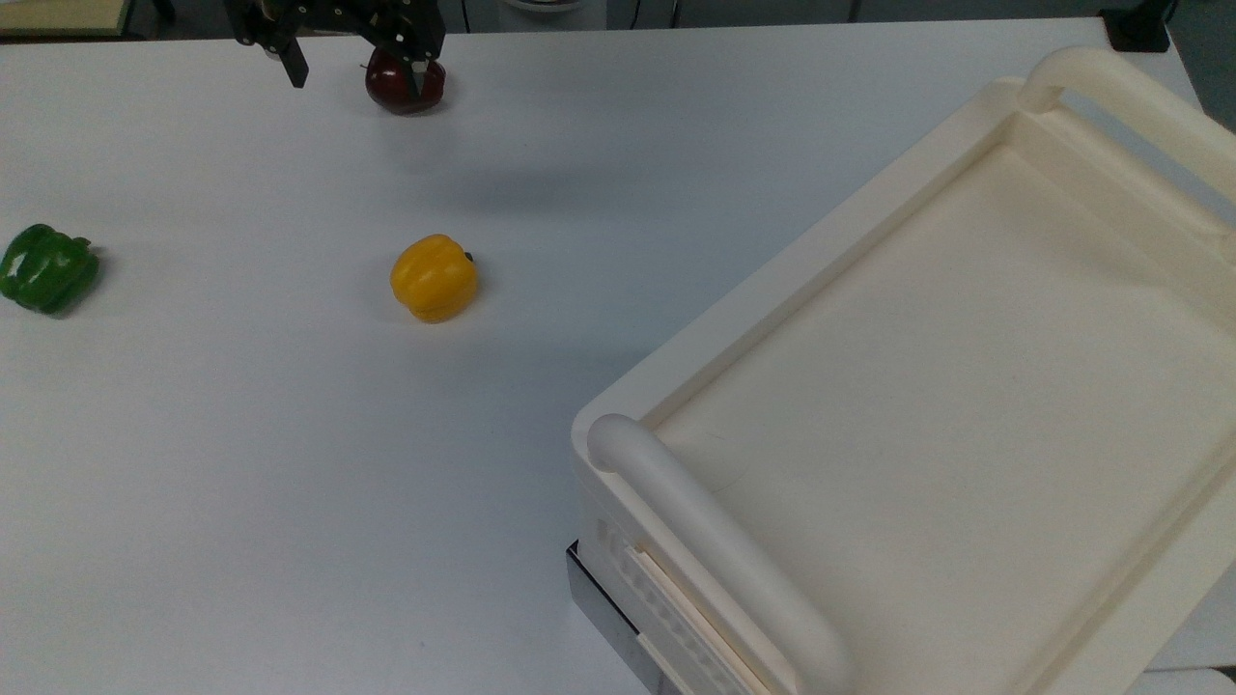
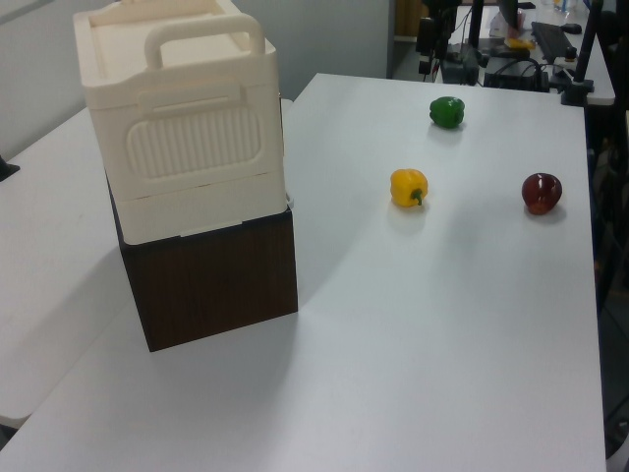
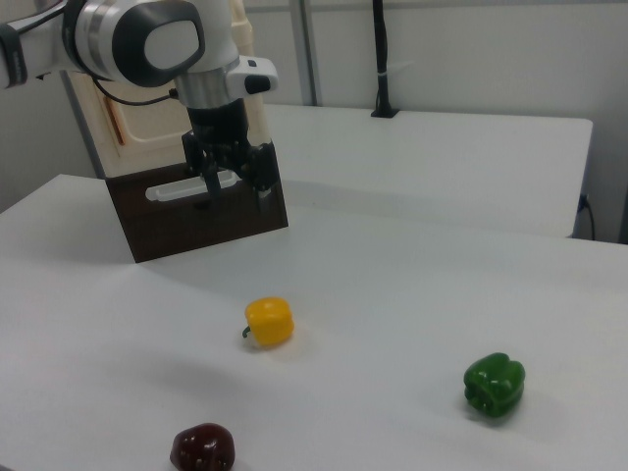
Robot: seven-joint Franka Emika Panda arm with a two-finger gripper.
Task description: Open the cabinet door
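Top view: the gripper [image 1: 350, 69] hangs at the upper left edge of the frame, fingers spread apart and holding nothing; one finger overlaps the red apple [image 1: 405, 85] on the white table [image 1: 290, 434]. The yellow pepper [image 1: 434, 278] lies left of centre and the green pepper [image 1: 46, 268] at the far left. The cabinet [image 1: 917, 405] fills the lower right, showing its recessed top and two rounded bars.

Left view: the cabinet [image 2: 182, 147] stands at the upper left on a dark brown base [image 2: 211, 285], its slotted panel facing the camera. The two peppers and the apple lie at the upper right.

Right view: the gripper [image 3: 234, 182] hovers at the upper left, open, in front of the brown base [image 3: 196, 221]. The cabinet door [image 3: 147, 123] shows behind the arm [image 3: 147, 39], a copper strip near its left edge; whether it is ajar cannot be told.
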